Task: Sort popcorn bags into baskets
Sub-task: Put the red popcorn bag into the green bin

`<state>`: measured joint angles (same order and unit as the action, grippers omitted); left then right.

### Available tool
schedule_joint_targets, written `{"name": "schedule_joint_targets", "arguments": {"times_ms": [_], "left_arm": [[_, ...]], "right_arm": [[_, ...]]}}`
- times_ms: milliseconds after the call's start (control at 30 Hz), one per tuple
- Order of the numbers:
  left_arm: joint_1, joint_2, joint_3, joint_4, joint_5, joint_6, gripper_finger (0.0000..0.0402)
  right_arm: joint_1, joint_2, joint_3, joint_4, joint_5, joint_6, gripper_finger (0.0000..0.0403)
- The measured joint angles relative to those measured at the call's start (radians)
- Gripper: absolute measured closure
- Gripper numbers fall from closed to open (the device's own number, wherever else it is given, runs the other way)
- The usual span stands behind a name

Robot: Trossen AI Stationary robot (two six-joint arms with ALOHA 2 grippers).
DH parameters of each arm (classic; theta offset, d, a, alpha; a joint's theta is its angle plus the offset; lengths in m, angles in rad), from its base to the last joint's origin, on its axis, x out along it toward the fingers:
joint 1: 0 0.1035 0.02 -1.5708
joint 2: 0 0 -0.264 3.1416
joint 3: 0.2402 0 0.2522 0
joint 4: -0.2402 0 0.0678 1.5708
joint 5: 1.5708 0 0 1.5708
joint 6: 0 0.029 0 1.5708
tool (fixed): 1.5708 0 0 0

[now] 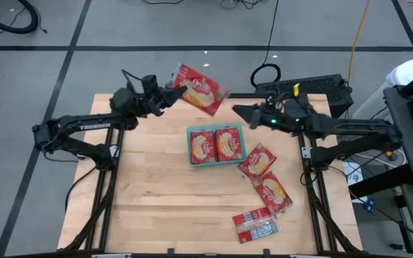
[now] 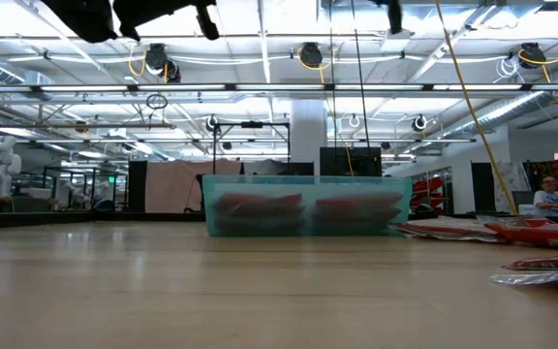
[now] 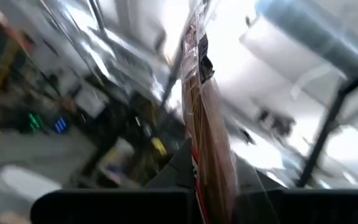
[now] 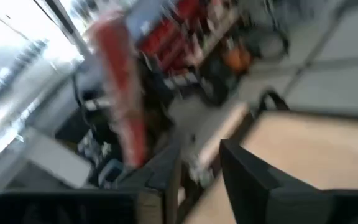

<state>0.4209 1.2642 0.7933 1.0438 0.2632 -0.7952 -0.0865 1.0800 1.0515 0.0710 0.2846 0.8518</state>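
Held aloft beyond the teal tray (image 1: 216,162), one popcorn bag (image 1: 196,89) sits clamped in the left end effector (image 1: 169,96). Right end effector (image 1: 239,112), fingers apart and empty, hovers near the tray's far corner. Two bags (image 1: 215,145) lie inside the tray; three loose bags (image 1: 264,188) remain on the tabletop (image 1: 149,201) beside it, so sorting looks under halfway done.

Flat red popcorn packets (image 1: 264,179) with cream-yellow picture faces; one lifted red packet (image 1: 198,89) shows the same yellow print, one packet near the front edge (image 1: 255,228) shows grey-white panels. Shallow teal-green rectangular tray (image 1: 214,163), translucent teal in low view; pale light-wood plank tabletop (image 1: 156,193). Dark black robot arms (image 1: 84,129), grey floor (image 1: 120,29) with dark lines.
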Motion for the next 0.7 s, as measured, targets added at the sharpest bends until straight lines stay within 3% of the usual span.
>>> {"name": "schedule_joint_targets", "arguments": {"times_ms": [167,333,500,700], "left_arm": [[0.02,-0.062,0.0,-0.278,0.223,-0.02,0.038],[-0.039,-0.089,0.0,-0.485,0.306,0.017,0.0377],[-0.1,-0.082,0.0,-0.526,0.3,0.02,0.0385],[-0.146,-0.073,0.0,-0.551,0.226,0.026,0.0371]], "right_arm": [[-0.013,-0.09,0.032,-0.274,-0.084,0.172,0.0263],[-0.012,-0.045,0.139,-0.372,-0.187,0.195,0.0251],[-0.028,0.079,0.263,-0.485,-0.36,0.124,0.025],[-0.03,0.191,0.272,-0.436,-0.605,0.041,0.025]]}}
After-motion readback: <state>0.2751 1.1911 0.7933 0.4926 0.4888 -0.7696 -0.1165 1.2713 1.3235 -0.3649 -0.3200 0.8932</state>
